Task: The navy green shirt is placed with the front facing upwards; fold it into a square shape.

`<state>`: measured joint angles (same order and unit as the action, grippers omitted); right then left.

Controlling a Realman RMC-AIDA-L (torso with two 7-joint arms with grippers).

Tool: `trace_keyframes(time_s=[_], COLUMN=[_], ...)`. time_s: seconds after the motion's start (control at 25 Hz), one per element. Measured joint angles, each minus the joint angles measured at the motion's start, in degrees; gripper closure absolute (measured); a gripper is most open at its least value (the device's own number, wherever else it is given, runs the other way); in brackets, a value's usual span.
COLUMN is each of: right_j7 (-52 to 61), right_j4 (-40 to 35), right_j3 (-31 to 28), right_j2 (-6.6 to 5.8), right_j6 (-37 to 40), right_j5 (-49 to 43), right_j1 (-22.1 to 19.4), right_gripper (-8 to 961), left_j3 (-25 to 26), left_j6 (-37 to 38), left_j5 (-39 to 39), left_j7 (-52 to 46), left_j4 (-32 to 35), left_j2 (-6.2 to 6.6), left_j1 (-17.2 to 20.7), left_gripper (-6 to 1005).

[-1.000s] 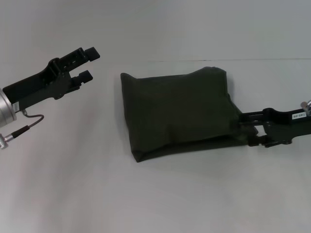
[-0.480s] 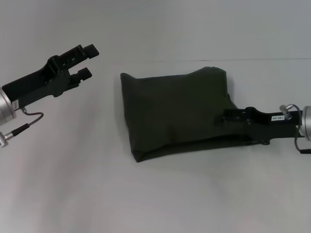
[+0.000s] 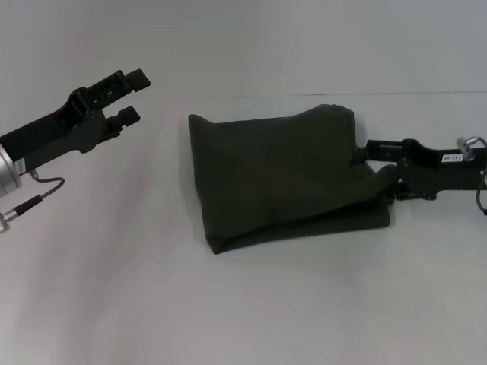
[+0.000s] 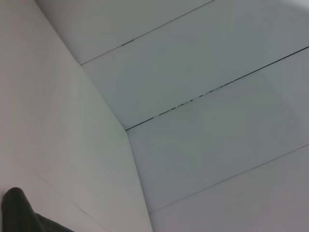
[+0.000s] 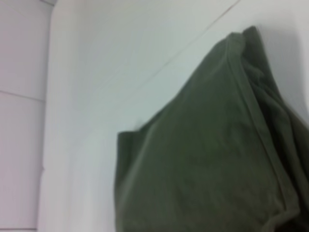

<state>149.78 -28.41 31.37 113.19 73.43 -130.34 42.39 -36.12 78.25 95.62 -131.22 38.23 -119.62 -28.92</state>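
The navy green shirt (image 3: 278,175) lies folded into a rough rectangle in the middle of the white table; its lettering and neck label are hidden. My right gripper (image 3: 370,154) is at the shirt's right edge and open around the cloth there, which is drawn up a little toward it. The right wrist view shows the shirt (image 5: 207,159) close up, with a hem running along one side. My left gripper (image 3: 136,95) is open and empty, raised over the table to the left of the shirt. A dark corner of the shirt (image 4: 15,212) shows in the left wrist view.
The white table (image 3: 243,304) spreads all around the shirt. A seam line runs along the back (image 3: 426,93). The left arm's cable (image 3: 42,194) hangs near the left edge. White wall panels (image 4: 203,96) fill the left wrist view.
My right gripper closed in on the shirt's right edge, then moved back, taking the edge cloth with it. The left gripper drifted slightly left.
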Motion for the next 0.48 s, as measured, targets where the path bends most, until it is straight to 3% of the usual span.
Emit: trace_keyframes(time_s=[0.48], right_j7=[0.8], right_j4=[0.1], right_j3=[2.1], right_j2=[-1.08], right_j6=[1.1], right_j5=[0.6], right_j1=[-0.2], right_gripper=[104], left_j3=[0.0], left_j6=[-0.1], left_j5=[-0.7], left_j7=[0.0], left_j4=[0.0], left_j2=[0.0], left_j1=[-0.2], left_gripper=[98])
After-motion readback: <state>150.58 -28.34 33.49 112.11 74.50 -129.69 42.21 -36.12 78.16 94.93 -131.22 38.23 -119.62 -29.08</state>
